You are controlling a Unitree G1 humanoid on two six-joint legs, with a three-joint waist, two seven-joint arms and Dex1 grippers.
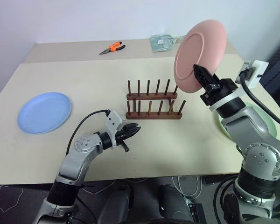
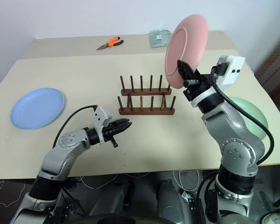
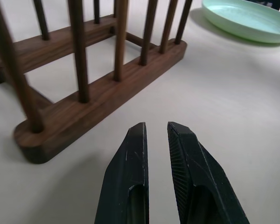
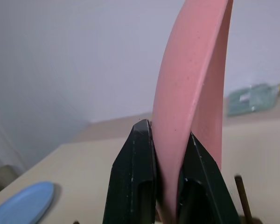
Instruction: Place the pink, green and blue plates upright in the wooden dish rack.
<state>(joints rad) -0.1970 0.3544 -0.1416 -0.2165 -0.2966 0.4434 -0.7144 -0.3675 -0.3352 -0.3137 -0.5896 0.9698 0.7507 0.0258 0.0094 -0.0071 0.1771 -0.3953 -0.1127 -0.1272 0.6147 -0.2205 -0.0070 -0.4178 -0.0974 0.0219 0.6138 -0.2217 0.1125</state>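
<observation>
Left end effector (image 1: 133, 129), fingers nearly closed and empty, hovers just before the wooden dish rack (image 1: 153, 102). Right end effector (image 1: 201, 74) clamps the pink plate (image 1: 199, 55) upright, raised above the rack's right end. Blue plate (image 1: 44, 112) lies flat well left of the rack; green plate (image 2: 247, 114) lies flat to its right on the tabletop (image 1: 186, 144).

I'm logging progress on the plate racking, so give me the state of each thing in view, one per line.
pink plate: upright, lifted above the rack, held by its rim
green plate: flat on the table
blue plate: flat on the table
wooden dish rack: empty
right gripper: shut on pink plate
left gripper: shut, empty
orange pliers: lying closed
</observation>
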